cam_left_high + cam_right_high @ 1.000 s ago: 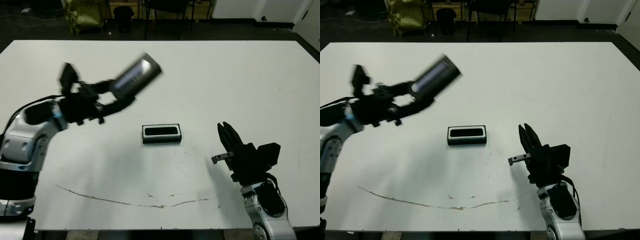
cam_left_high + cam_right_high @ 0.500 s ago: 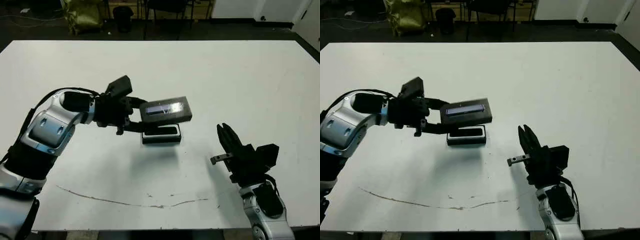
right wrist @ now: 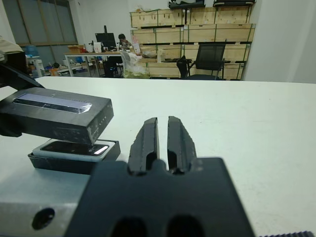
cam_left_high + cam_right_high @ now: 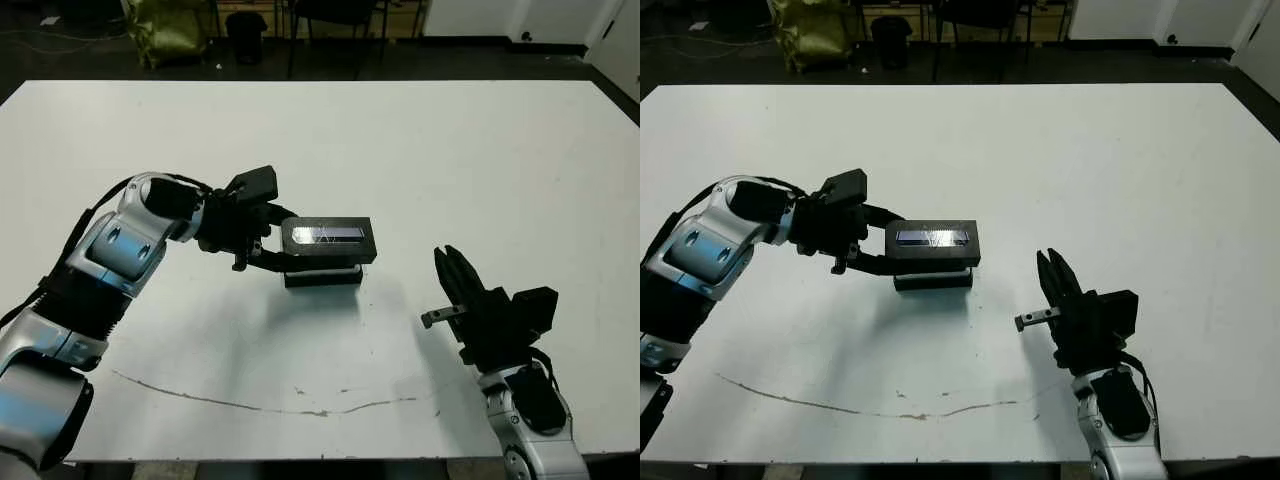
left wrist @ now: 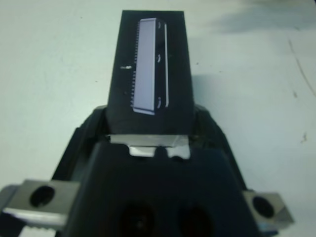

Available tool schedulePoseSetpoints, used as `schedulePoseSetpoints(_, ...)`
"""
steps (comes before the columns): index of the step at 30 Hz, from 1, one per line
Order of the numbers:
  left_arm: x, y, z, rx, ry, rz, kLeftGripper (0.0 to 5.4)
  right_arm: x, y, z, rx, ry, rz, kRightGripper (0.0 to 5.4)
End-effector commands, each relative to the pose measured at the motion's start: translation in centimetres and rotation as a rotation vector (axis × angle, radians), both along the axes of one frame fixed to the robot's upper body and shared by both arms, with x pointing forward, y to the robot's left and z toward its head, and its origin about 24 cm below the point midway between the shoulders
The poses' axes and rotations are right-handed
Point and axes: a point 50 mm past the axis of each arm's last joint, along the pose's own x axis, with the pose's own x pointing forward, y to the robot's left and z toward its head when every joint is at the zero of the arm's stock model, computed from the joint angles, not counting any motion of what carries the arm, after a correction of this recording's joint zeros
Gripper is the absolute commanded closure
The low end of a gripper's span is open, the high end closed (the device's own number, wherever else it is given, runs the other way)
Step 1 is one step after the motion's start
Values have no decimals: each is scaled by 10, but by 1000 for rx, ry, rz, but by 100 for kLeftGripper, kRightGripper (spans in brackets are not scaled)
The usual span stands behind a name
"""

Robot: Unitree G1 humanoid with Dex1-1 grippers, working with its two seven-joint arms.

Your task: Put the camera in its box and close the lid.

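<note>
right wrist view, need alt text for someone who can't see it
A flat black lid with a silvery stripe hangs just above a shallow black tray with white lining, where a slim black camera lies. The right gripper, shut and empty, points across the white table.

Lid (image 4: 327,239) in my left claw (image 4: 272,243) hangs just above the box (image 3: 74,157), a thin gap between them, blocking access from above. Right claw (image 4: 450,272) is well apart on that side, with bare tabletop (image 4: 480,160) between and all around.
</note>
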Motion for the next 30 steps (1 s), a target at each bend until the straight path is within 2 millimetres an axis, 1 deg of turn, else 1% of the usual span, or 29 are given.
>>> schedulePoseSetpoints(1, 4, -2, -3, 37, 7, -10, 288, 0, -3, -4, 0, 22, -13, 540)
schedulePoseSetpoints(9, 11, -8, -10, 19, 93, -31, 288, 0, -3, -5, -3, 16, -11, 540)
schedulePoseSetpoints(15, 10, -10, -15, 50, 108, -66, 288, -1, -3, -6, -9, 22, -12, 540)
schedulePoseSetpoints(23, 9, -9, -18, 70, 176, -68, 288, -2, -2, -4, -10, 47, -21, 540)
schedulePoseSetpoints(30, 8, -10, -20, 100, 122, -74, 288, -2, -2, -4, 1, 39, -18, 540)
